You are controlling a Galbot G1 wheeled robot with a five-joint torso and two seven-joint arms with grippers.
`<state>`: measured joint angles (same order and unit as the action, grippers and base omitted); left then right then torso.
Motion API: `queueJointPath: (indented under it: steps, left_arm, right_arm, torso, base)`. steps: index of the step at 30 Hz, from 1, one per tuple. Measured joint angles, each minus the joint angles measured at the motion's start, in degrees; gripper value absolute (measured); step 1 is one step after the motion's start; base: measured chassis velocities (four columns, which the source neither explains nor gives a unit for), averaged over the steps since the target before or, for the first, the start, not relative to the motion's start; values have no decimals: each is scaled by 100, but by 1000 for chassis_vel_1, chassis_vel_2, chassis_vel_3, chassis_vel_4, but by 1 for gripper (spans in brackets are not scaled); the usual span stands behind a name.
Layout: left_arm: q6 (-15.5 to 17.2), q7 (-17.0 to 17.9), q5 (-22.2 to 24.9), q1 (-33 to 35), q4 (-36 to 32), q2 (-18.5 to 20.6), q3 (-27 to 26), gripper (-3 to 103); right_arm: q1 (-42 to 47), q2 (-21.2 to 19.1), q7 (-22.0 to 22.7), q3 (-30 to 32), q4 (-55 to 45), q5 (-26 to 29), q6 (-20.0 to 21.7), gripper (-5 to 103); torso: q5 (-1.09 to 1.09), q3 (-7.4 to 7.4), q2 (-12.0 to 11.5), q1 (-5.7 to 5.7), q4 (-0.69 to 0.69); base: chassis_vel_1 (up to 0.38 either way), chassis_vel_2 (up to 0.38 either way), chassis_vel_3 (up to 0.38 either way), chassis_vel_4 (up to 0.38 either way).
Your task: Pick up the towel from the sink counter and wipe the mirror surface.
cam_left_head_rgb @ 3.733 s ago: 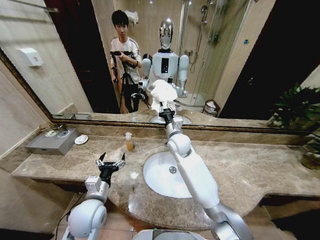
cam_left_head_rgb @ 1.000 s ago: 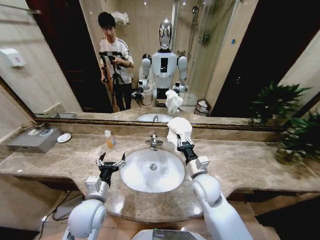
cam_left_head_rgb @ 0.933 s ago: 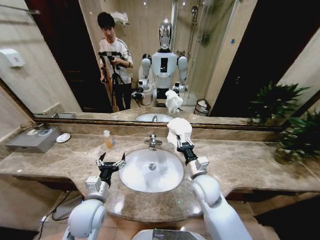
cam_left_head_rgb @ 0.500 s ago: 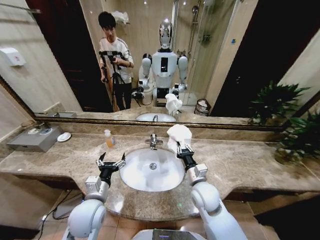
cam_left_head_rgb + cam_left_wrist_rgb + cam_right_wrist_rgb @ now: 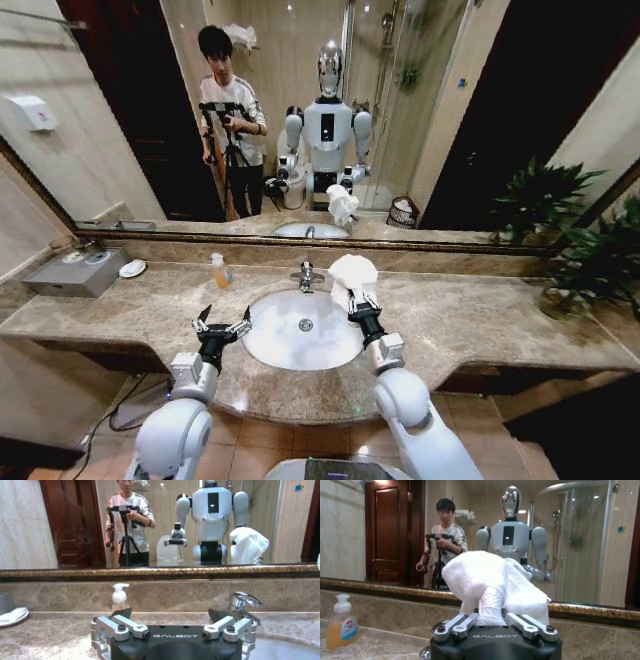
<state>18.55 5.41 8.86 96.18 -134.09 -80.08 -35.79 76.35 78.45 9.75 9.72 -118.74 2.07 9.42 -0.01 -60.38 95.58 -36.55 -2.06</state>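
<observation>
Towel (image 5: 352, 272) | in right end effector (image 5: 358, 302) | short of mirror (image 5: 120, 130).

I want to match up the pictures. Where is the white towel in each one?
Head view: the towel sits bunched in the right claw, above the counter just right of the faucet.
Left wrist view: its reflection appears in the mirror, beside the reflected robot.
Right wrist view: the towel is in the middle, pinched in the claw.
Shared landmark: the soap bottle on the counter.
</observation>
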Motion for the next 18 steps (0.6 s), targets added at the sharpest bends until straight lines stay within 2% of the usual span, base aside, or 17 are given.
queueJointPath:
  steps: [8,14,18]
  left_arm:
    - [0,0,0,1,0,0,0,100]
    - [0,0,0,1,0,0,0,100]
    - [0,0,0,1,0,0,0,100]
  right_arm:
    - [108,-7,26,-17,2,5,-72,12]
    - [-12,-1,92,82,46,265,-96,12]
    - [29,-143,-58,141,45,263,108,12]
  torso:
    - [0,0,0,2,1]
    - [0,1,0,4,-1]
    - [0,1,0,3,0]
  base:
    - [13,7,-9,-5]
    - [56,28,-35,-17]
    - [14,8,-3,-1]
